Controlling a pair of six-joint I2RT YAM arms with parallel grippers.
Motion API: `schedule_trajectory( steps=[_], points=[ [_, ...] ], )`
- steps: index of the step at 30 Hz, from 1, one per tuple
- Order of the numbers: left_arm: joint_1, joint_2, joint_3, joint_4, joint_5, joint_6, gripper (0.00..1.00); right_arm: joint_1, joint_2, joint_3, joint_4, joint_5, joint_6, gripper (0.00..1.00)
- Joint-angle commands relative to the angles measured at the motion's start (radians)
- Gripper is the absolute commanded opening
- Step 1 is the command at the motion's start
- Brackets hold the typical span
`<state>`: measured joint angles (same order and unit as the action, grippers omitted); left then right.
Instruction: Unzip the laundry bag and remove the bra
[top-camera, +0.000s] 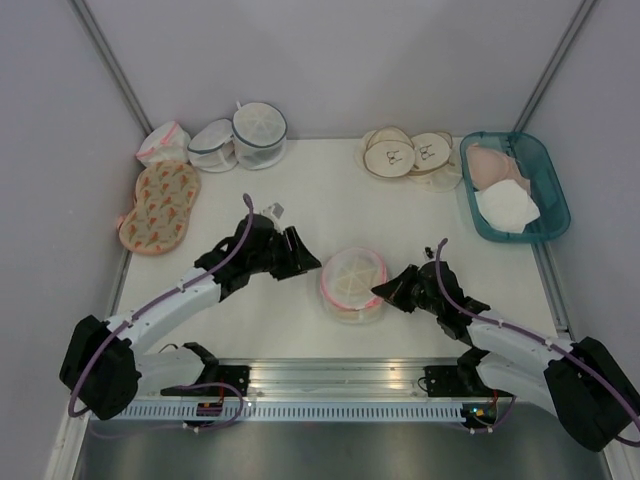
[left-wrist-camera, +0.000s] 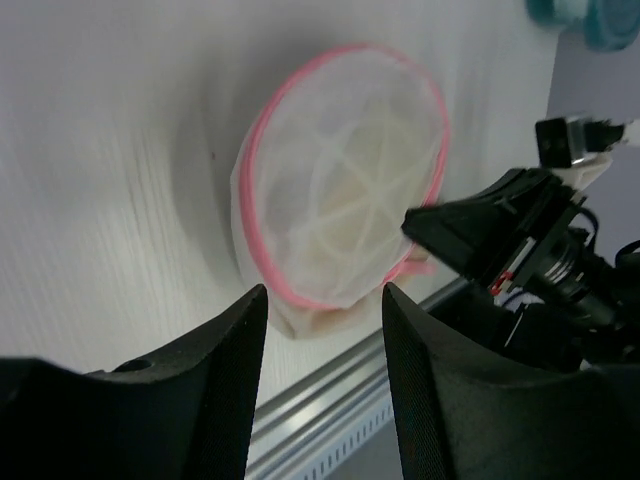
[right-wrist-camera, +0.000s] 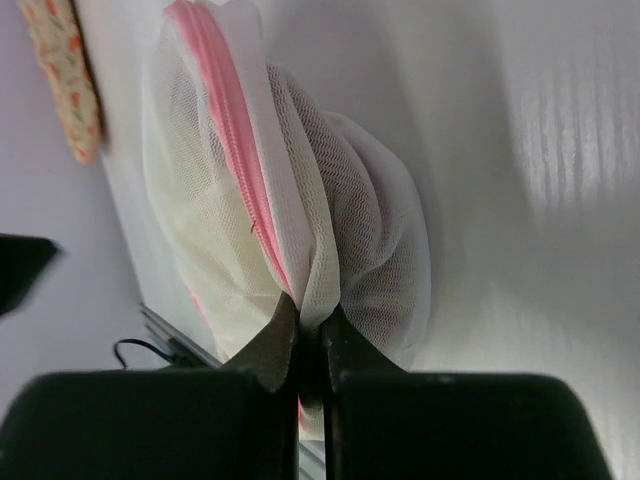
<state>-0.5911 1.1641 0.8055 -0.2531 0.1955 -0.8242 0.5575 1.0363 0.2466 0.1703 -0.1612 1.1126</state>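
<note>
The laundry bag (top-camera: 352, 281), a round white mesh dome with a pink zipper rim, lies near the table's front middle. It shows in the left wrist view (left-wrist-camera: 340, 190) and the right wrist view (right-wrist-camera: 260, 200). My right gripper (top-camera: 385, 291) is shut on a fold of the bag's mesh at its right edge (right-wrist-camera: 310, 320), beside the pink zipper. My left gripper (top-camera: 308, 262) is open and empty, just left of the bag; its fingers (left-wrist-camera: 235, 350) frame the bag from a short distance. Cream fabric shows through the mesh; the bra itself cannot be made out.
Two white mesh bags with grey-blue rims (top-camera: 240, 136) and a small pouch with pink edging (top-camera: 162, 143) stand at the back left. A patterned cloth (top-camera: 158, 206) lies left. Round cream mesh bags with tan rims and a teal bin (top-camera: 515, 186) of garments sit at the back right.
</note>
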Motion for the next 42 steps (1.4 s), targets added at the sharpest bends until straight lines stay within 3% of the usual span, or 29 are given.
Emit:
schedule_trajectory(
  steps=[1,10,15,23,29,42],
  points=[
    [-0.067,-0.032,-0.095,0.158,0.120,-0.237,0.55,0.019,-0.059,-0.078,0.167,0.069,0.223,0.00],
    [-0.243,-0.127,-0.204,0.247,0.050,-0.479,0.56,0.042,-0.121,-0.121,0.213,0.129,0.340,0.00],
    [-0.332,-0.072,-0.232,0.362,-0.007,-0.576,0.56,0.076,-0.094,-0.129,0.271,0.155,0.365,0.00],
    [-0.348,0.088,-0.244,0.512,-0.039,-0.647,0.57,0.156,-0.079,-0.138,0.334,0.230,0.392,0.00],
    [-0.352,0.088,-0.242,0.479,-0.125,-0.645,0.56,0.193,-0.116,-0.150,0.313,0.272,0.394,0.01],
    [-0.366,0.109,-0.255,0.449,-0.125,-0.678,0.56,0.194,-0.145,-0.176,0.317,0.298,0.386,0.00]
  ],
)
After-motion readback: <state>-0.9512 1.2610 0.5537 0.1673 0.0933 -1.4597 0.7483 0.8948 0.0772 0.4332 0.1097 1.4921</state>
